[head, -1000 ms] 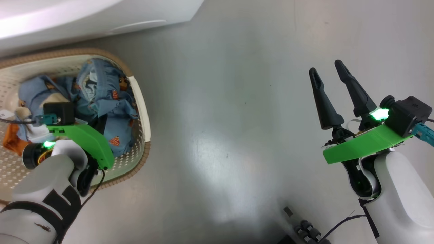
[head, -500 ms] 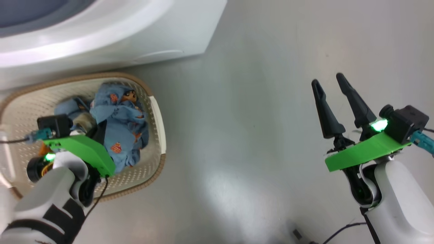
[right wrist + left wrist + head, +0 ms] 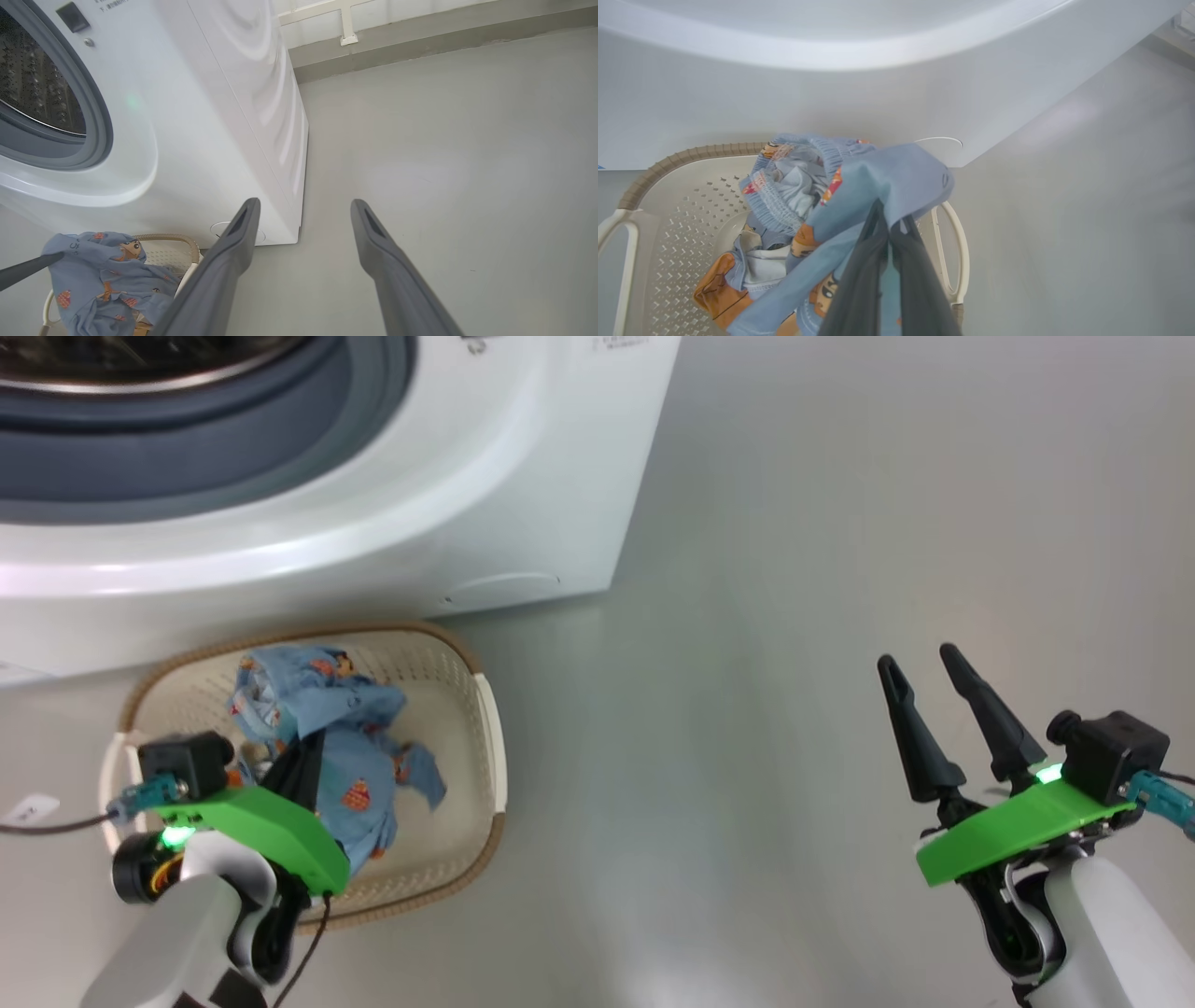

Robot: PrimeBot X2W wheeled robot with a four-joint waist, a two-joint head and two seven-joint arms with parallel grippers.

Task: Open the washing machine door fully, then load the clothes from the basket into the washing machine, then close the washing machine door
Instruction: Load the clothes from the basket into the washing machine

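Observation:
The cream basket (image 3: 490,737) stands on the floor against the front of the white washing machine (image 3: 523,476), whose drum mouth (image 3: 140,392) is uncovered. My left gripper (image 3: 303,751) is over the basket, shut on a light blue garment of the clothes (image 3: 359,775), which hangs bunched from its fingers (image 3: 866,261). More clothes (image 3: 747,266) lie in the basket (image 3: 691,153) below. My right gripper (image 3: 920,658) is held open over bare floor at the right, nothing between its fingers (image 3: 233,252). The washing machine door is out of view.
Grey floor (image 3: 794,569) spreads to the right of the machine. A low wall ledge (image 3: 420,42) runs behind it. A round cover (image 3: 504,588) sits low on the machine's front, just above the basket.
The head camera has tilted up, bringing the drum mouth into view. My left gripper, still shut, has risen from the basket with the blue garment. My right gripper stays open.

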